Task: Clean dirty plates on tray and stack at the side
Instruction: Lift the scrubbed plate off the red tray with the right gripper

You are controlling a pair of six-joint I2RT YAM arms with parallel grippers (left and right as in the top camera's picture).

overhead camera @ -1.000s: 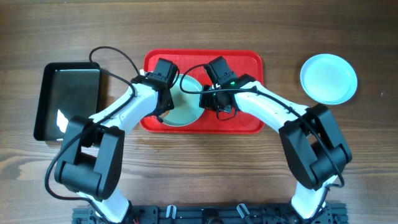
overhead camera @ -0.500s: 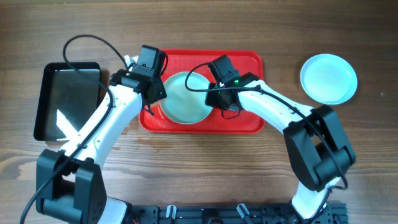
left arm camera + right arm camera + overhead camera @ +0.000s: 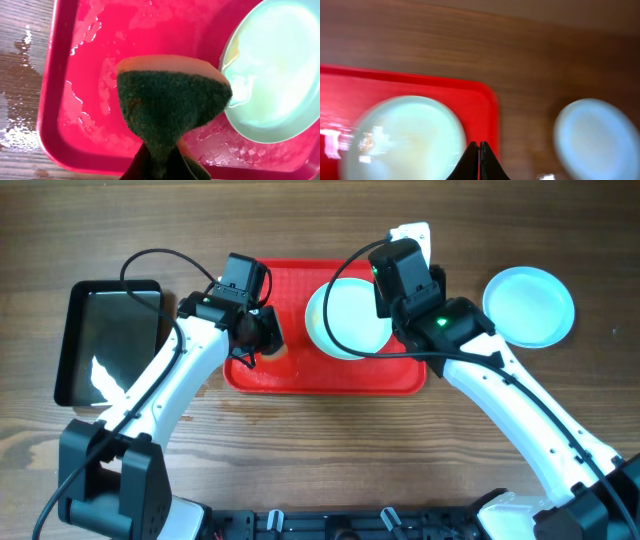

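- The right gripper (image 3: 479, 152) had its fingers pressed together, empty, raised above a plate (image 3: 345, 320). The plate lay hollow side up in the right half of the tray (image 3: 300, 375).
- The left gripper (image 3: 159, 162) was clamped on a sponge (image 3: 172, 97), green face up, over the tray's left half.
- The tray lay on the table (image 3: 320, 480) with its long axis running left to right. Its floor was wet.
- A second plate (image 3: 528, 305) rested on the table to the right, apart from the tray.

Black glossy tray (image 3: 110, 320) at left, green sponge (image 3: 170, 100), wet wooden table (image 3: 320, 220)
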